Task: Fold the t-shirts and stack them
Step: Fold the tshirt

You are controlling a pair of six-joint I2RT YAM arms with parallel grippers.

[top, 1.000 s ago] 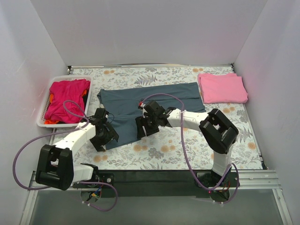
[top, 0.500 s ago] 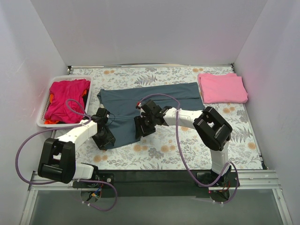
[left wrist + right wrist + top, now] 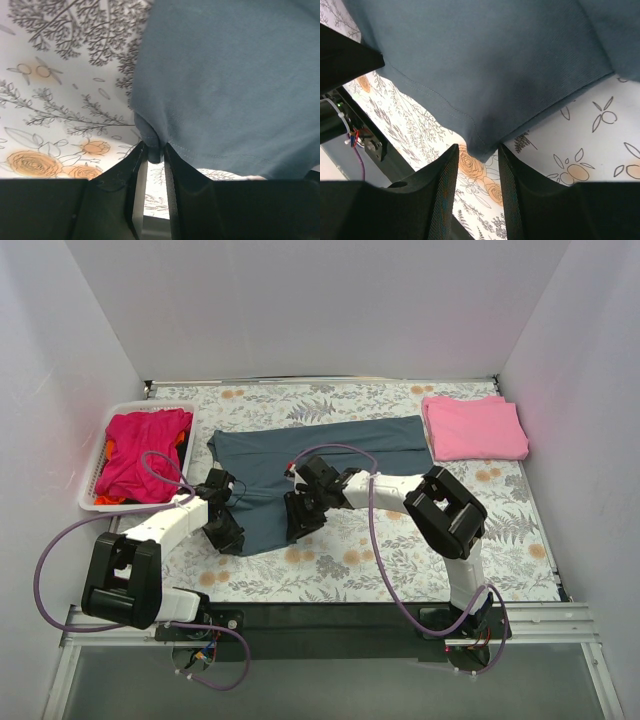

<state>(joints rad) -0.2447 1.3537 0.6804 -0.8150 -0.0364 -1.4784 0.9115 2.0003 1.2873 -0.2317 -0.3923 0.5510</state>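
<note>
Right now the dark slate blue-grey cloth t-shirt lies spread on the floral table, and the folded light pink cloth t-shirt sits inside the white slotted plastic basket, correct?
No. The folded light pink t-shirt lies on the floral table at the far right, not in the white slotted plastic basket at the left; the top external view shows it. The rest stands.

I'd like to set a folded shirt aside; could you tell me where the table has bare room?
Bare: the near right corner, between the pink t-shirt and the table's near edge; also the far strip behind the blue-grey t-shirt. Crowded: the near middle around the left gripper and right gripper, and the basket side.
</note>
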